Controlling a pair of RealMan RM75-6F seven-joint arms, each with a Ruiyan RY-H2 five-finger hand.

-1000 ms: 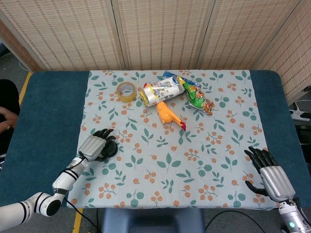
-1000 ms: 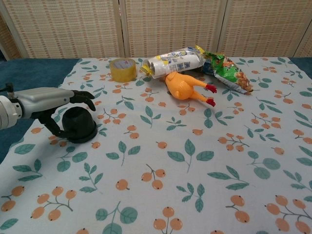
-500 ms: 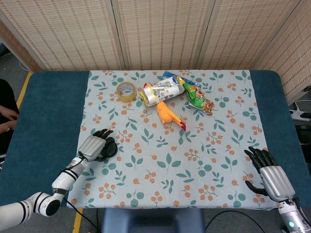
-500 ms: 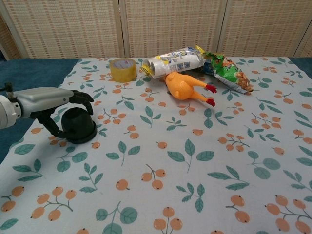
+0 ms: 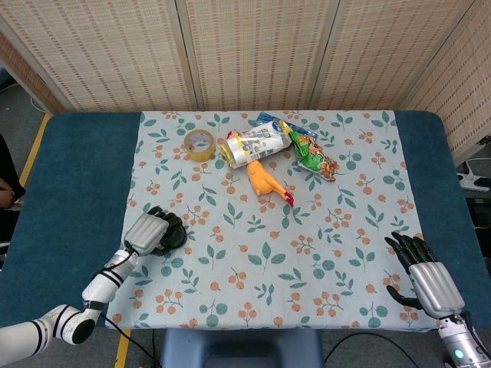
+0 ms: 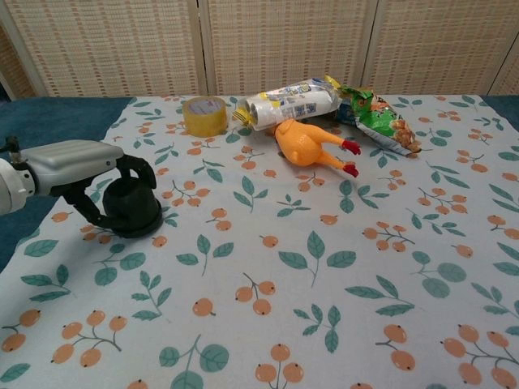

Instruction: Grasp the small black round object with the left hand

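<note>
The small black round object (image 6: 132,209) sits on the floral cloth (image 6: 324,267) at about eight o'clock from the table's centre, well apart from the tape roll (image 6: 203,116) at its one o'clock. The left hand (image 6: 89,174) curls its fingers over and around it; the grasp looks nearly made, though nothing is lifted. The right hand (image 5: 426,277) rests with fingers spread, holding nothing, at four o'clock.
</note>
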